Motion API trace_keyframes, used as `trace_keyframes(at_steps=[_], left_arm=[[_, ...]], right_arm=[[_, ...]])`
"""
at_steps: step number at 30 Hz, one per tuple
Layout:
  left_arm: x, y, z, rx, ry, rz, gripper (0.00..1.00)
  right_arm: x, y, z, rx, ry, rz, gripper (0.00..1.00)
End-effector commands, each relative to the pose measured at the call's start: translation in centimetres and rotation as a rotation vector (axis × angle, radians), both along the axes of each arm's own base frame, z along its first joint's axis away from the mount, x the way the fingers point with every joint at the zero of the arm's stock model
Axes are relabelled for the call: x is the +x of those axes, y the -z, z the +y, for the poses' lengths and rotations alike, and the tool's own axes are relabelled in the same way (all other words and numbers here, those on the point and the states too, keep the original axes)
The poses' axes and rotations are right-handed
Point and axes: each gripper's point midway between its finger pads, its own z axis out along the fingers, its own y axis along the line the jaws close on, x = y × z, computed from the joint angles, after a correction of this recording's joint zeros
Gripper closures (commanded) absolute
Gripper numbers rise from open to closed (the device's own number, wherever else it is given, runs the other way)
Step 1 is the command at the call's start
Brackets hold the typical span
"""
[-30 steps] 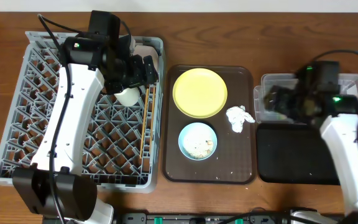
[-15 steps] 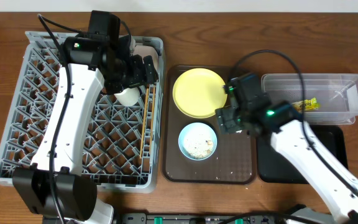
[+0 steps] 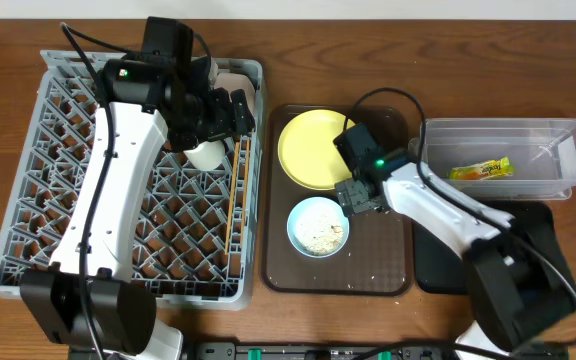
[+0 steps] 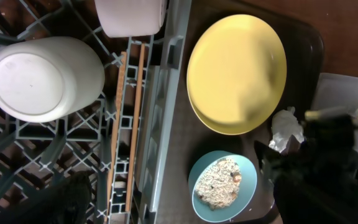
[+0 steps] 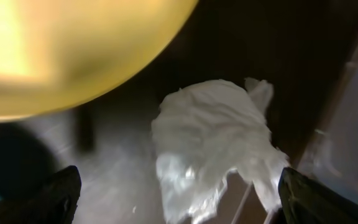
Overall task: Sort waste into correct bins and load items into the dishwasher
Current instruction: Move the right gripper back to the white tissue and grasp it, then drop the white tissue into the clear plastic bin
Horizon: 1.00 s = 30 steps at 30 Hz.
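The right gripper [image 5: 179, 196] is hovering, fingers spread wide, over the crumpled white napkin [image 5: 210, 137] beside the yellow plate [image 3: 313, 150]. The left gripper [image 3: 236, 112] is hanging above the dish rack [image 3: 28, 200]; I cannot tell how its jaws stand.

A brown serving tray [image 3: 383, 255] with rounded corners and a raised rim lies flat on the wooden surface [image 3: 368, 60], with scattered pale specks on its bare floor. Just to its left, a pair of wooden chopsticks [image 3: 233, 195] lies side by side, running roughly parallel to the tray's long edge. The left wrist view shows the two sticks [image 4: 135, 124] close together and nearly straight.
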Motion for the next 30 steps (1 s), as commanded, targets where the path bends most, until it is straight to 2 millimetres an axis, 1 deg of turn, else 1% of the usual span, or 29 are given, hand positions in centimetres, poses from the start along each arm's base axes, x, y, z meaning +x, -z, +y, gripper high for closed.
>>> trace_keyframes(at_steps=[1,3,4,5,6,7,8,9,11,13,16,17,19,21,23,25,27,30], left_arm=[[0.0,0.1,0.0,0.006,0.008,0.002,0.05],[0.0,0.1,0.0,0.006,0.008,0.002,0.05],[0.0,0.1,0.0,0.006,0.008,0.002,0.05],[0.0,0.1,0.0,0.006,0.008,0.002,0.05],[0.0,0.1,0.0,0.006,0.008,0.002,0.05],[0.0,0.1,0.0,0.006,0.008,0.002,0.05],[0.0,0.1,0.0,0.006,0.008,0.002,0.05],[0.0,0.1,0.0,0.006,0.008,0.002,0.05],[0.0,0.1,0.0,0.006,0.008,0.002,0.05],[0.0,0.1,0.0,0.006,0.008,0.002,0.05],[0.0,0.1,0.0,0.006,0.008,0.002,0.05],[0.0,0.1,0.0,0.006,0.008,0.002,0.05],[0.0,0.1,0.0,0.006,0.008,0.002,0.05],[0.0,0.1,0.0,0.006,0.008,0.002,0.05],[0.0,0.1,0.0,0.006,0.008,0.002,0.05],[0.0,0.1,0.0,0.006,0.008,0.002,0.05],[0.0,0.1,0.0,0.006,0.008,0.002,0.05],[0.0,0.1,0.0,0.006,0.008,0.002,0.05]], right_arm=[[0.4,1.7,-0.7,-0.042,0.03,0.012,0.02],[0.2,2.5,-0.7,-0.048,0.029,0.029,0.11],[0.2,2.8,-0.7,-0.052,0.028,0.035,0.2],[0.1,3.0,-0.7,-0.056,0.028,0.042,0.34],[0.0,3.0,-0.8,-0.058,0.028,0.046,0.6],[-0.1,3.0,-0.8,-0.06,0.028,0.048,0.72],[-0.1,2.6,-0.8,-0.059,0.025,0.048,0.92],[-0.3,1.7,-0.4,-0.044,0.022,0.055,0.99],[-0.2,-0.1,0.6,0.013,0.014,0.063,0.99],[0.3,-3.0,1.3,0.065,0.012,0.029,0.99],[1.8,-7.6,1.3,0.116,0.017,-0.082,0.99],[2.3,-9.0,1.0,0.127,0.028,-0.124,0.99],[3.2,-11.6,-0.3,0.136,0.063,-0.212,0.99],[3.8,-13.4,-2.4,0.128,0.129,-0.275,0.99],[4.2,-14.3,-4.7,0.124,0.214,-0.307,0.99],[4.5,-14.2,-6.8,0.119,0.281,-0.309,0.99],[4.8,-13.5,-9.3,0.11,0.363,-0.302,0.96],[5.0,-12.1,-12.2,0.1,0.439,-0.282,0.93]])
